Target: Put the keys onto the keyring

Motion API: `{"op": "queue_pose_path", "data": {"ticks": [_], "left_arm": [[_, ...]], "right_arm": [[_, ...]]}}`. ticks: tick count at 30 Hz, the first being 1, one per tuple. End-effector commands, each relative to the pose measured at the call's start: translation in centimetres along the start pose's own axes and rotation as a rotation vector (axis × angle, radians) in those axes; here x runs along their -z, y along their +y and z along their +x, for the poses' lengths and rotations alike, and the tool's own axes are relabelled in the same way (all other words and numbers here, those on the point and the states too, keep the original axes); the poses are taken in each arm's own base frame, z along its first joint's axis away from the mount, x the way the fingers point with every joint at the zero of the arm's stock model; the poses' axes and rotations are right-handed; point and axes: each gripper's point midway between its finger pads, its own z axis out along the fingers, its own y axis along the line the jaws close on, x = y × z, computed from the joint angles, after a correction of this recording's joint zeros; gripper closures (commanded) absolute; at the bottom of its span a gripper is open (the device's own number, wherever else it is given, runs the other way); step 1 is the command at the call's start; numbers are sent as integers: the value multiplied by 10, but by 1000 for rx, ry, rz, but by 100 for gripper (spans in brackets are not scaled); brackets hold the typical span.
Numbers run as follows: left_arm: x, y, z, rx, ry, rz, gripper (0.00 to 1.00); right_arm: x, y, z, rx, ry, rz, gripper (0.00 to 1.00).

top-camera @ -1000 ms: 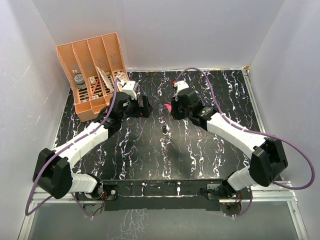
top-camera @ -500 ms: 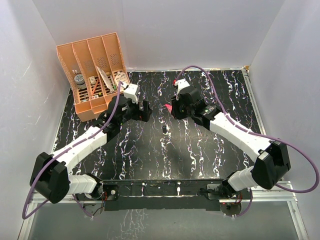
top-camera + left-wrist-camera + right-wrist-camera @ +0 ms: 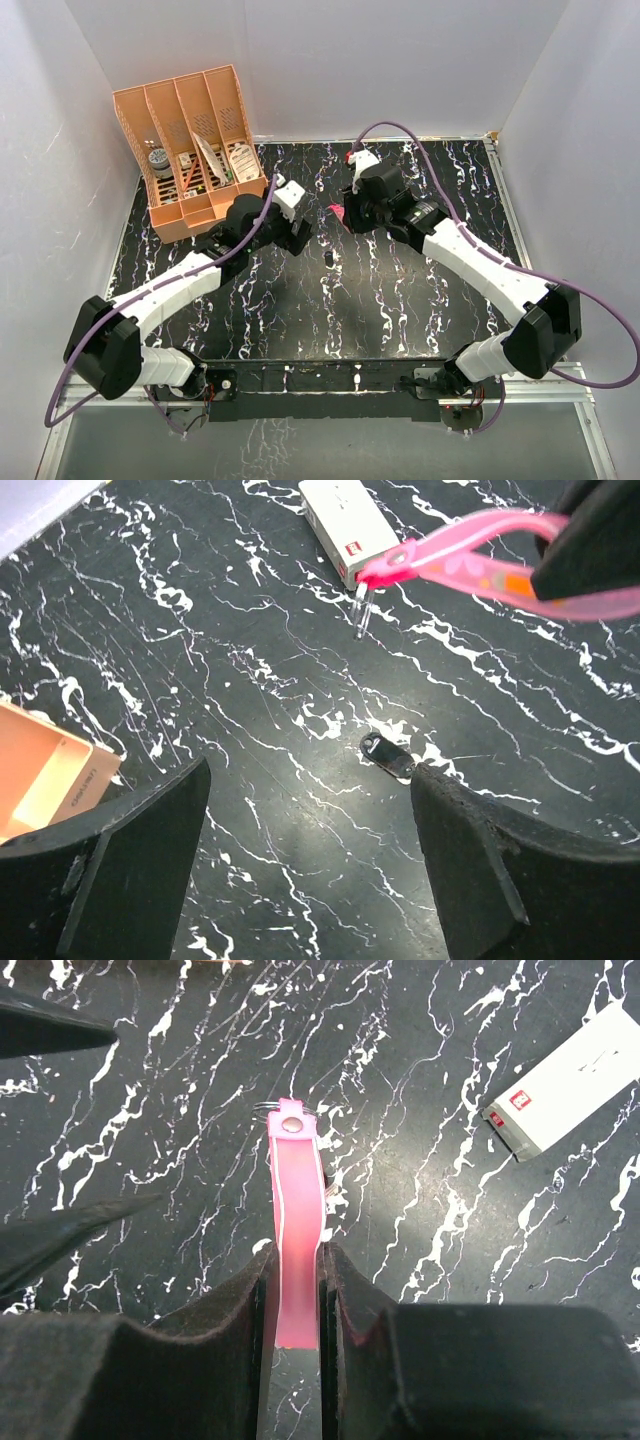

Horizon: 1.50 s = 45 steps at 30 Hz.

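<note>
Black marbled table (image 3: 400,300), key (image 3: 385,755) just ahead of open left claw (image 3: 310,780), right claw (image 3: 298,1257) pinching keyring (image 3: 295,1190)

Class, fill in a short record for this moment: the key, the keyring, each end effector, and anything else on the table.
Key: lying flat on the black marbled table, not on the ring
Keyring: pink strip clamped at one end, metal ring at its free end
Right end effector: shut on the keyring
Left end effector: open, empty, over the key
Other items: white box on the table; orange organiser at the far left corner
</note>
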Motion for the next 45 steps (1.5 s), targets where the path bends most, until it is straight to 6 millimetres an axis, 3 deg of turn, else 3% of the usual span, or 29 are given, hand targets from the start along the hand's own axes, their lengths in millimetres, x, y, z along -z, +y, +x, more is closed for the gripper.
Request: {"op": "queue_pose_path", "data": {"ticks": [1,9,20,37,45], "left_arm": [[-5,-10,-8,-180,-70,40,21],[5,-22,-34,-353,-315,55,21],[0,-21,-67,-430,-454,38,28],[-23,-40,-71,-437,-470,164,46],[-31,-45,-73,-440,-472,198,64]], "right_arm": [[16,9,-32,23,-57,-31,82],[20,18,-38,40,-36,-73,82],[18,24,-30,52,5,-116,82],[21,31,-26,48,15,-154,82],[21,33,-24,47,20,-165,82]]}}
